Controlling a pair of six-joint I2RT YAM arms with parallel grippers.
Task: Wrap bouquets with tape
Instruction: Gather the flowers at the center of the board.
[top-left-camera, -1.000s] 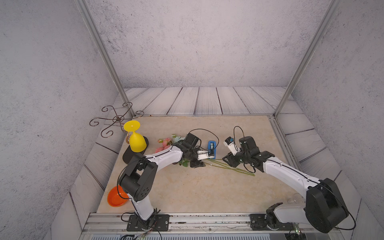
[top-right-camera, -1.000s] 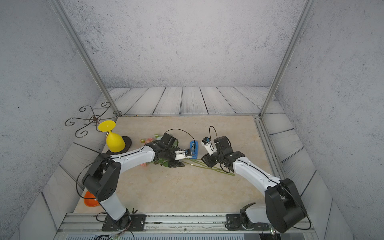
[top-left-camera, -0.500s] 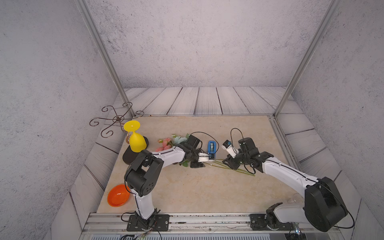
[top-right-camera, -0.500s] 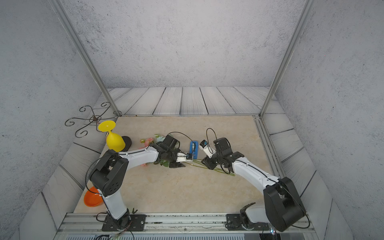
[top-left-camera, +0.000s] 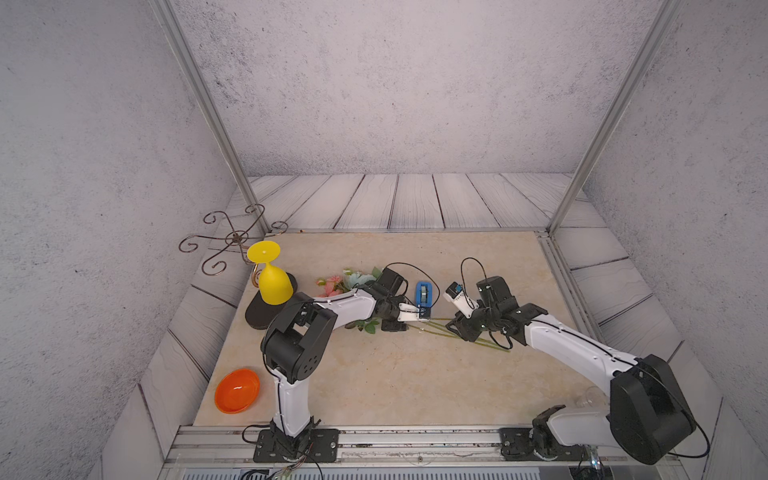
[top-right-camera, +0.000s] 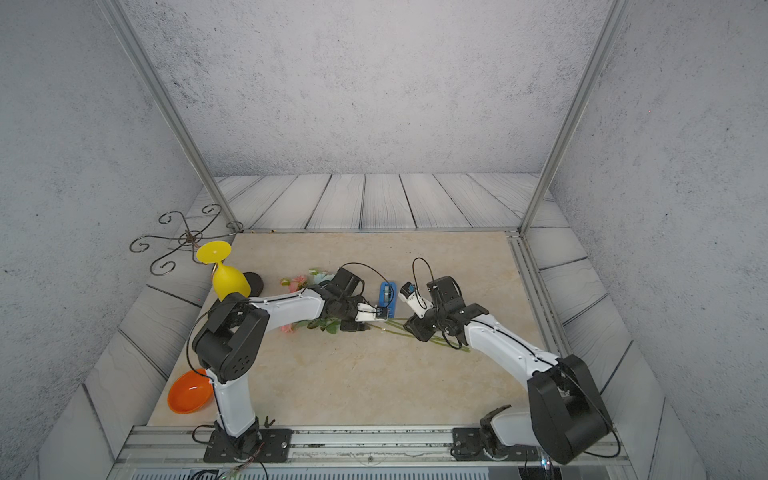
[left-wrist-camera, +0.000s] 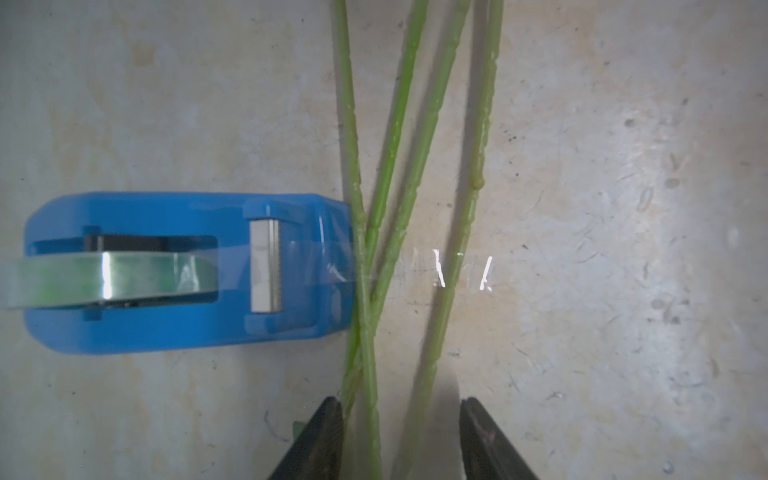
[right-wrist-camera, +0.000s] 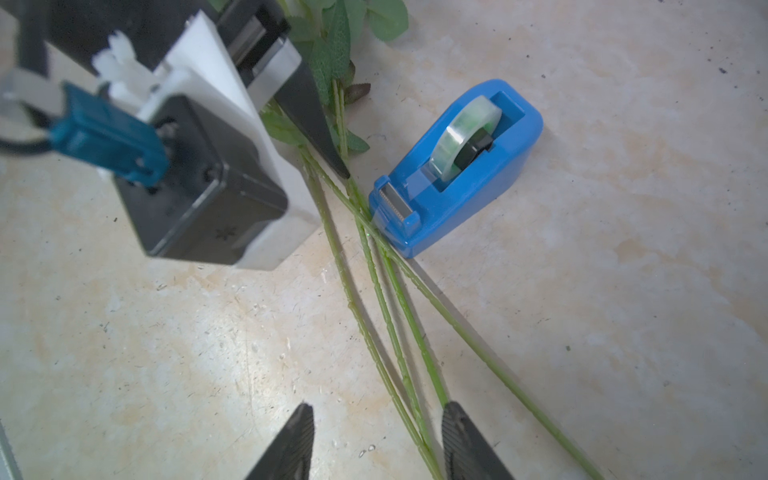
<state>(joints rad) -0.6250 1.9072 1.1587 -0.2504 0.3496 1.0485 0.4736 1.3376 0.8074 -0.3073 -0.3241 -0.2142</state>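
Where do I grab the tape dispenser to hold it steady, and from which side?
I'd pinch the dispenser across its long flat side walls near the tall back end, coming down from above; the stems crowd its low cutter end.

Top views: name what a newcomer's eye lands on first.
The blue tape dispenser stands mid-table, its front against the green stems of a bouquet lying flat, pink blooms toward the left arm. On that side, an upturned yellow goblet at the table edge and an orange bowl nearer the front stand out.
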